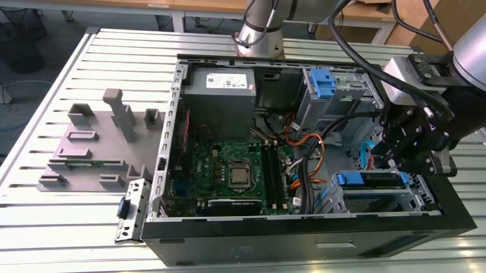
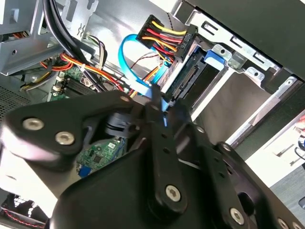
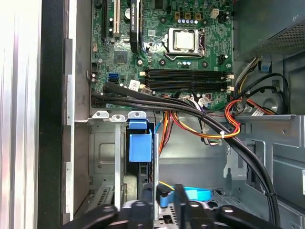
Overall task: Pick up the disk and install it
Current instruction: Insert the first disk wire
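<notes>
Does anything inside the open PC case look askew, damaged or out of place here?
Nothing stands out. The gripper hangs over the drive cage, where the disk sits level on its blue rails. Cables are loose but unbroken.

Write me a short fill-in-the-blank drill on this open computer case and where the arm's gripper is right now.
1. The gripper hangs inside the open computer case, over the drive cage at the exterior view's ____ side.
2. The tab of the disk seated in that cage is coloured ____.
3. On the table, at the exterior view's left of the case, stands a ____ fixture with upright posts.
4. The processor socket sits on the ____ motherboard.

Missing words: right; blue; grey; green
</notes>
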`<action>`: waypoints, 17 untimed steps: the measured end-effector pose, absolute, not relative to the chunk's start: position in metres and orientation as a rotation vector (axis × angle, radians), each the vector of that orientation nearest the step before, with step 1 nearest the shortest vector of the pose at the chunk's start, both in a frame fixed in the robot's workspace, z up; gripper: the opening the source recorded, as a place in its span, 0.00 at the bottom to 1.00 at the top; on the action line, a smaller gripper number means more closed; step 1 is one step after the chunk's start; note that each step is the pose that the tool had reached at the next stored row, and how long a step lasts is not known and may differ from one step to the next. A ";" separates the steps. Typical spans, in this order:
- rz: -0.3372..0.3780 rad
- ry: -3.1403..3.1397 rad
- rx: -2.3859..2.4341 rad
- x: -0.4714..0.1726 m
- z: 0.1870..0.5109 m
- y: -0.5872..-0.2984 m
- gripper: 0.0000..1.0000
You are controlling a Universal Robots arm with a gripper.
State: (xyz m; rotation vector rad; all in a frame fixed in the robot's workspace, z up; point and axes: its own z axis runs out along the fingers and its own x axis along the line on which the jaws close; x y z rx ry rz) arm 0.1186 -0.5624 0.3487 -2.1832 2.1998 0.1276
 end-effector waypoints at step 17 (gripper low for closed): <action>0.128 2.200 -2.183 0.122 0.348 -0.567 0.16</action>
